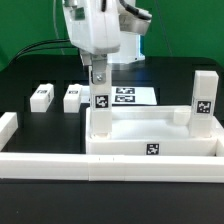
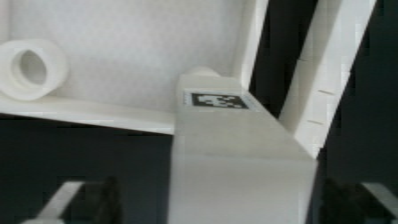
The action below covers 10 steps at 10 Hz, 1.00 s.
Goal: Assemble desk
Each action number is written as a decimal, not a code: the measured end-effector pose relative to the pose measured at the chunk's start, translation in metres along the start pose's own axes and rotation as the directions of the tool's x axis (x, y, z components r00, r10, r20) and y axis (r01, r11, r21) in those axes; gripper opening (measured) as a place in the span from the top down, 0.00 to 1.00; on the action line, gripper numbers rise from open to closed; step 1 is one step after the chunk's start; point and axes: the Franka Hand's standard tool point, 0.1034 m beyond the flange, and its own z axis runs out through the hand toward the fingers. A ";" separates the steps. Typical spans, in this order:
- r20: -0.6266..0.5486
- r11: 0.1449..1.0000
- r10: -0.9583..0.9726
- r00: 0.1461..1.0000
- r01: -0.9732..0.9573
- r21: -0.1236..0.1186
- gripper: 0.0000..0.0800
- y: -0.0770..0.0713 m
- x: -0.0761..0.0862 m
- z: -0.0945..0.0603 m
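The desk slab (image 1: pixel 150 135) is a white tray with a raised rim and a tag on its front wall. One white leg (image 1: pixel 203 95) stands on its corner at the exterior view's right. Another tagged leg (image 1: pixel 101 108) stands upright on the corner at the exterior view's left, directly under my gripper (image 1: pixel 97 78). In the wrist view this leg (image 2: pixel 240 160) runs between my fingers (image 2: pixel 71 200), with dark gaps on both sides. The jaws stand apart, open around the leg. A round socket (image 2: pixel 31 70) shows in the slab's floor.
Two loose white legs (image 1: pixel 41 96) (image 1: pixel 72 97) lie on the black table to the exterior view's left of the slab. The marker board (image 1: pixel 128 96) lies behind the slab. White border rails (image 1: pixel 100 166) run along the front, and one (image 1: pixel 8 128) stands at the left.
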 end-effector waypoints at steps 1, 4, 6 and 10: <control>-0.001 0.991 -0.132 0.991 0.132 0.000 0.22 -0.001 -0.002 0.001; 0.002 0.927 -0.375 0.927 0.375 -0.003 0.19 0.001 -0.004 0.003; 0.002 0.875 -0.484 0.875 0.484 -0.003 0.19 0.001 -0.003 0.003; 0.016 0.529 -0.848 0.529 0.848 -0.006 0.19 -0.003 -0.008 0.003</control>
